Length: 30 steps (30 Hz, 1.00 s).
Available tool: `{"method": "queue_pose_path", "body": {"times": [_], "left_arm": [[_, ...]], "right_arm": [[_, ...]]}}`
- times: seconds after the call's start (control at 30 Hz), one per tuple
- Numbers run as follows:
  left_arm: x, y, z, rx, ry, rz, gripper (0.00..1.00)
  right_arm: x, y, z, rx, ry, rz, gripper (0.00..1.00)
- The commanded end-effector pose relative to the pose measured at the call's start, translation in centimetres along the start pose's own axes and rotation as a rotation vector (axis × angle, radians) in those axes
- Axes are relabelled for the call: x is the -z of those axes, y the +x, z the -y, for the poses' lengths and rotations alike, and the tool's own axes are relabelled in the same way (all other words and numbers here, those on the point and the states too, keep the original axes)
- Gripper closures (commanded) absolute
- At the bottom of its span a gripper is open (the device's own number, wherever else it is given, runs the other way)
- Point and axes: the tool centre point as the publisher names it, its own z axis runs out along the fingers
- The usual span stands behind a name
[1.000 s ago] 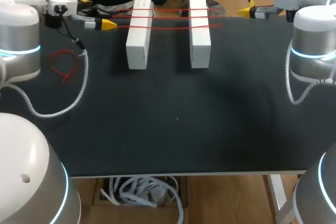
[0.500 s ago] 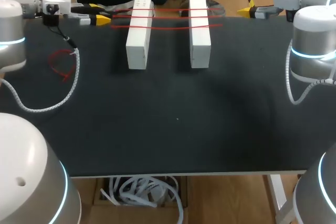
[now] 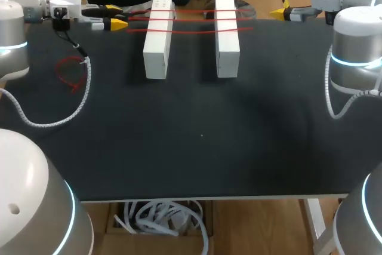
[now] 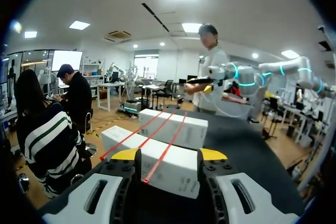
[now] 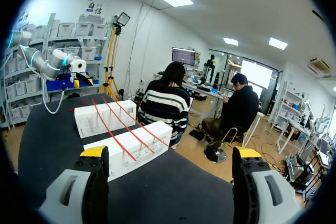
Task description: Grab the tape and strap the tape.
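Black desk [image 3: 197,147], 2 white boxes [image 3: 158,46] far, 3 red tapes [image 3: 191,20] across. Loose tape [image 3: 73,85] left: light, floppy, pinch its end. Left jaws part open, right jaws open.

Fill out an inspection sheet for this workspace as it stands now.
Surface: black table, flat and dark.
Job's things: two white boxes, left box and right box, lie side by side. Three red tape strands are stretched across their far ends. A loose red tape loop lies near the table's left edge.
Clutter: nothing seen.
Grippers: left gripper is part open, level with the strands' left ends; one strand runs between its fingers. Right gripper is open, at the far right corner, holding nothing.
Cables: left arm's white coiled cable drapes onto the table. Right arm's coiled cable hangs at the right edge.
Surroundings: nothing seen reaching over the table.
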Motion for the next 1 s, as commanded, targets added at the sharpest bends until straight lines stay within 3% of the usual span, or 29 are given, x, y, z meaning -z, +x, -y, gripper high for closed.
{"method": "queue_pose_path", "body": {"times": [0.03,0.2,0.27,0.4,1.0], "left_arm": [[-0.6,-1.2,-0.7,-0.005,0.012,-0.06,0.56],[-1.2,-1.8,-1.1,-0.018,0.014,-0.094,0.58],[-1.4,-1.9,-1.3,-0.026,0.015,-0.105,0.65],[-1.4,-2.3,-1.7,-0.034,0.02,-0.12,0.59],[-1.7,-2.5,-3.8,-0.069,0.032,-0.178,0.62]], "right_arm": [[0.0,0.0,0.0,0.0,0.001,0.0,0.0],[0.0,0.0,0.0,0.0,0.001,0.0,0.0],[0.0,0.0,0.0,0.0,0.001,0.0,0.0],[0.0,0.0,0.0,0.0,0.001,0.0,0.0],[0.0,0.0,0.0,0.0,0.001,0.0,0.0]]}}
